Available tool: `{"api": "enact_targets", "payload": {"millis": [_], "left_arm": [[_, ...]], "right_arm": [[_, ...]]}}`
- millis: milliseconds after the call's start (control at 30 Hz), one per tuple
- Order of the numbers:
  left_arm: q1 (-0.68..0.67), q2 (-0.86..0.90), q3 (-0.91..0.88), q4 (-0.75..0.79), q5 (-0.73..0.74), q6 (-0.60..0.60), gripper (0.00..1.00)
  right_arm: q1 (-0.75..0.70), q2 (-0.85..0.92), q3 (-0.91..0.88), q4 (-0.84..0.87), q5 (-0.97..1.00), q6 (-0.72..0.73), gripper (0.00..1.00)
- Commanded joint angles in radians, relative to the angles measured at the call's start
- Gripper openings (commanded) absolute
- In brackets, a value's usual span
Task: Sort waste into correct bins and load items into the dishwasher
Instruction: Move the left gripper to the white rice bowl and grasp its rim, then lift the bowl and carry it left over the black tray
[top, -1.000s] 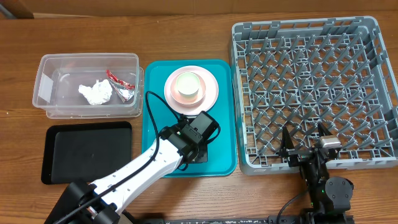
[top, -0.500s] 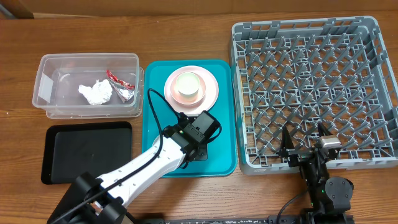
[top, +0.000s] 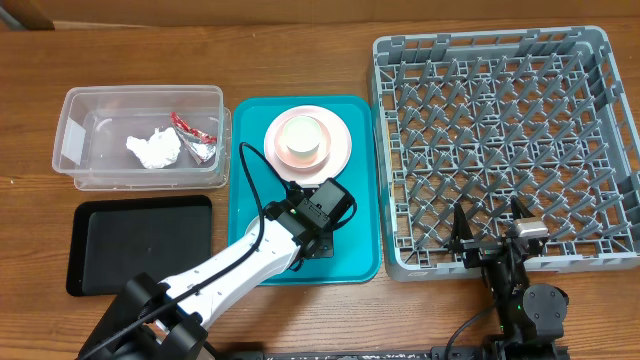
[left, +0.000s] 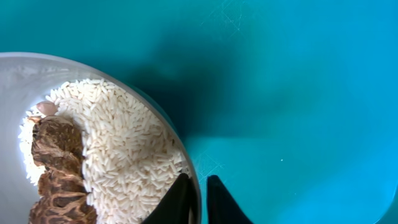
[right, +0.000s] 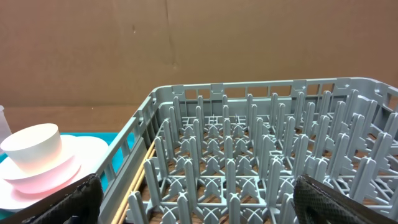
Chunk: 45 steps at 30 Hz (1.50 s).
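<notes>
Barely shifted since a moment ago, the left gripper (left: 198, 188) pinches the rim of the white bowl (left: 34, 71) holding rice (left: 118, 143) and brown scraps (left: 56, 168) on the teal tray (left: 298, 93). The right gripper (right: 196, 186) rests spread wide at the grey dish rack's (right: 249, 87) near edge.

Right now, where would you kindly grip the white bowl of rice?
I would pinch the white bowl by its thin rim from above, one of the fingers inside, one outside. It sits upright holding rice and brown scraps, so that should keep it level. The left gripper straddles that rim.

Left pincer (left: 198, 182) pinched narrow, right pincer (right: 198, 198) open
</notes>
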Motion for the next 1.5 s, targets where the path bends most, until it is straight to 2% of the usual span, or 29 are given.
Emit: {"api": "enact_targets", "payload": {"millis": [0, 67, 300, 367, 533, 733, 867, 1167, 1467], "left_arm": [[-0.006, 0.010, -0.010, 0.004, -0.013, 0.001, 0.12], [-0.006, 0.010, -0.010, 0.002, -0.013, 0.002, 0.14], [-0.006, 0.010, 0.002, -0.004, -0.013, 0.001, 0.04], [-0.006, 0.010, 0.019, -0.022, -0.016, 0.003, 0.04], [-0.001, 0.010, 0.074, -0.061, -0.023, 0.115, 0.04], [0.043, 0.010, 0.193, -0.193, -0.010, 0.188, 0.04], [0.105, 0.009, 0.261, -0.271, 0.068, 0.295, 0.04], [0.289, -0.008, 0.333, -0.372, 0.395, 0.521, 0.04], [0.436, -0.087, 0.333, -0.429, 0.400, 0.533, 0.04]], "right_arm": [[-0.008, -0.010, -0.010, 0.007, 0.005, 0.004, 1.00], [-0.008, -0.010, -0.010, 0.008, 0.005, 0.004, 1.00], [-0.008, -0.010, -0.010, 0.008, 0.005, 0.004, 1.00], [-0.008, -0.010, -0.010, 0.008, 0.005, 0.004, 1.00], [-0.008, -0.010, -0.010, 0.007, 0.005, 0.004, 1.00], [-0.008, -0.010, -0.010, 0.008, 0.005, 0.004, 1.00], [-0.008, -0.010, -0.010, 0.007, 0.005, 0.004, 1.00], [-0.008, -0.010, -0.010, 0.008, 0.005, 0.004, 1.00], [-0.008, -0.010, -0.010, 0.008, 0.005, 0.004, 1.00]]}}
